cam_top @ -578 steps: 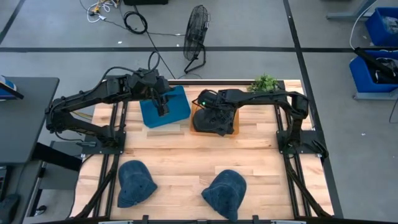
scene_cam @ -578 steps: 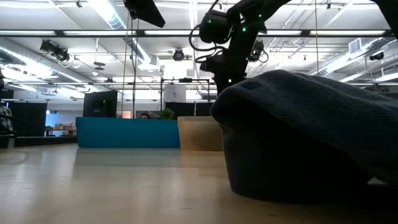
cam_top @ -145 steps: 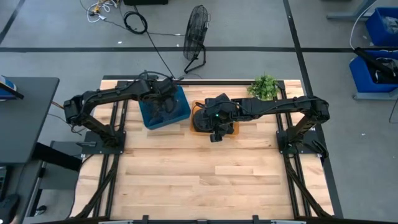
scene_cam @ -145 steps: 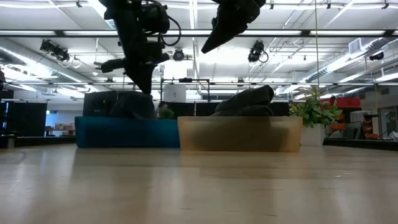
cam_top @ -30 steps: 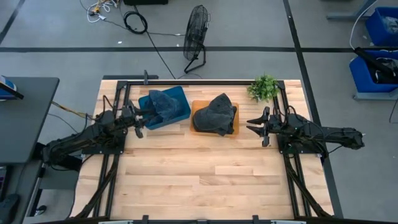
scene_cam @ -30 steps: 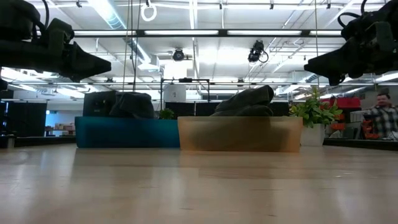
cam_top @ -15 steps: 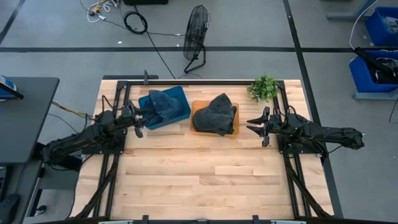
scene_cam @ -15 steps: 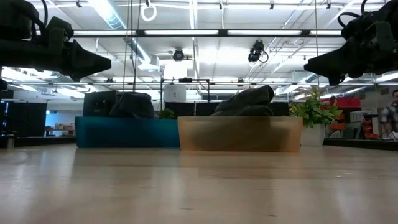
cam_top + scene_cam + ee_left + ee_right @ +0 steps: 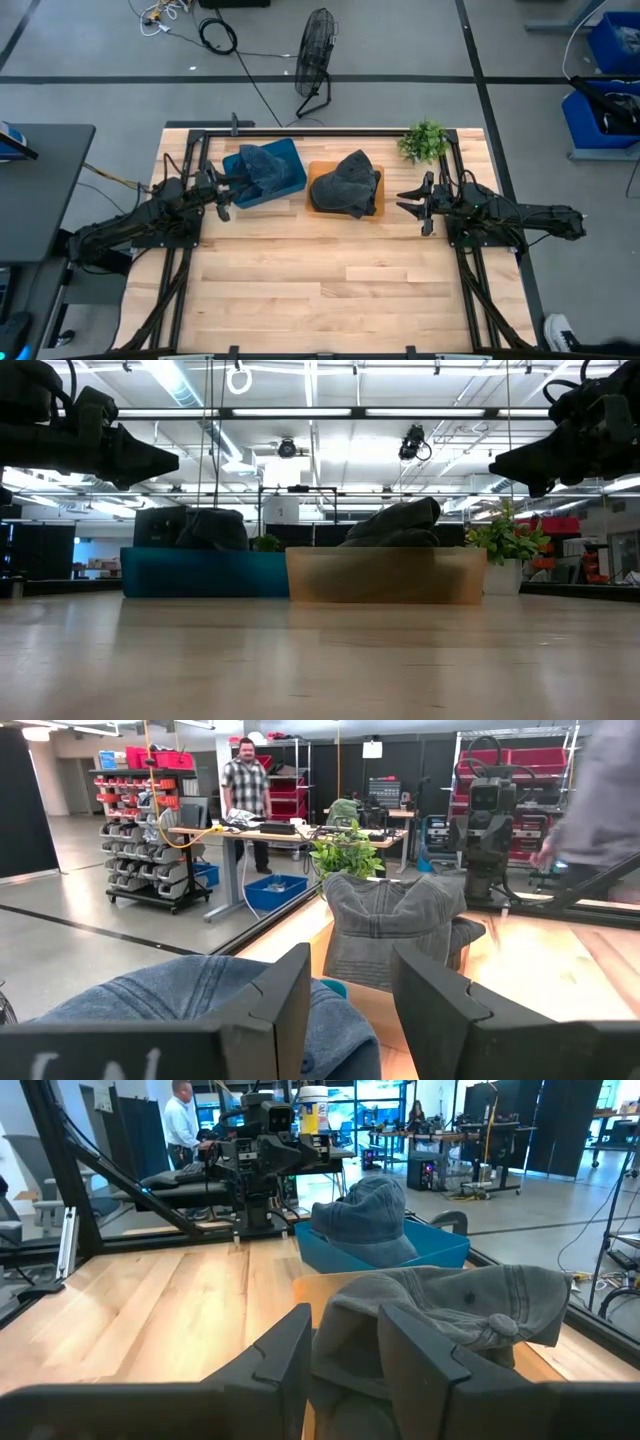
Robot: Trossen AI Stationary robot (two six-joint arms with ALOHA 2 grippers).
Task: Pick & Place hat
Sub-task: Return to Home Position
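A blue denim hat [image 9: 262, 163] lies in the blue bin [image 9: 287, 176] at the table's far side, heaped above its rim [image 9: 205, 572]. A dark grey hat [image 9: 345, 183] lies in the orange bin [image 9: 316, 168] beside it and rises over the bin's wall [image 9: 385, 575]. My left gripper [image 9: 222, 197] hovers open above the table, left of the blue bin and pointing at it; its wrist view shows the blue hat [image 9: 175, 995] close ahead. My right gripper [image 9: 412, 200] hovers open to the right of the orange bin, facing the grey hat [image 9: 440, 1315].
A small potted plant [image 9: 425, 140] stands at the far right corner of the table. The near half of the wooden tabletop [image 9: 320, 290] is bare. People stand in the room beyond [image 9: 243, 775], and a shoe [image 9: 557, 332] shows on the floor near the right front corner.
Both arms have moved, and the hats from the near half of the table have gone into the bins. A person at the right edge of the low view has walked out of it.
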